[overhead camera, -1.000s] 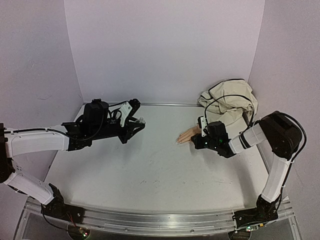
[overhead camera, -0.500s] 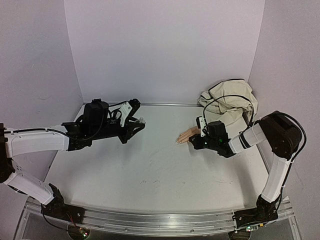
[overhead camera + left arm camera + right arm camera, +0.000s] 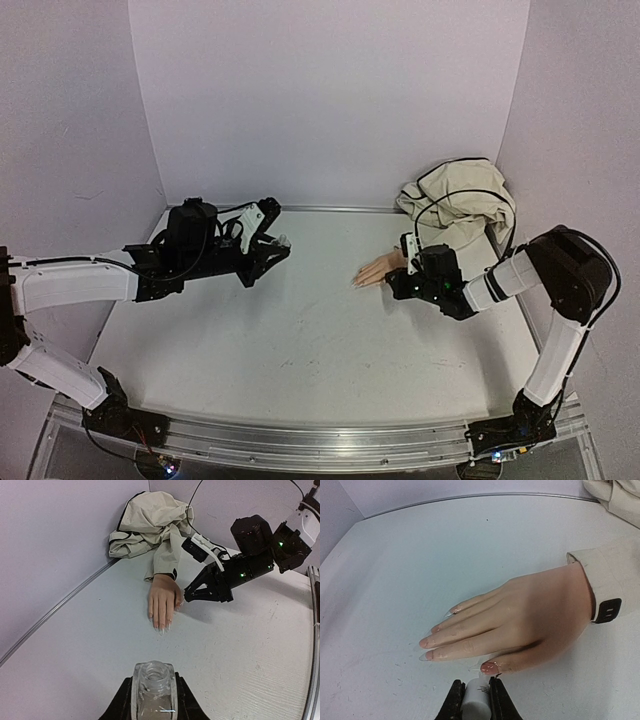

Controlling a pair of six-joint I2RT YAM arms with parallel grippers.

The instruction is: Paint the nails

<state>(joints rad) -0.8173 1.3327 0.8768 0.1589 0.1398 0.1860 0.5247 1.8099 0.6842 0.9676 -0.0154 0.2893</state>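
My right tool (image 3: 476, 702) pinches a white brush cap (image 3: 477, 686); its tip seems to touch the thumb nail (image 3: 489, 667) just ahead, the other nails (image 3: 426, 656) farther ahead-left. I should stroke lightly, staying off skin. My left tool (image 3: 154, 706) pinches the bottle (image 3: 153, 680).

You're looking at a robotics lab cell, not a home or shop. Your white tabletop (image 3: 300, 340) is boxed in by plain pale walls (image 3: 330, 100) at 9, 12 and 3 o'clock. An aluminium rail (image 3: 300, 440) runs along the 6 o'clock edge, with the left arm (image 3: 70, 285) and right arm (image 3: 560, 300) bolted there. A beige jacket lies bunched at 2 o'clock, a mannequin hand (image 3: 372, 272) coming out of its sleeve.
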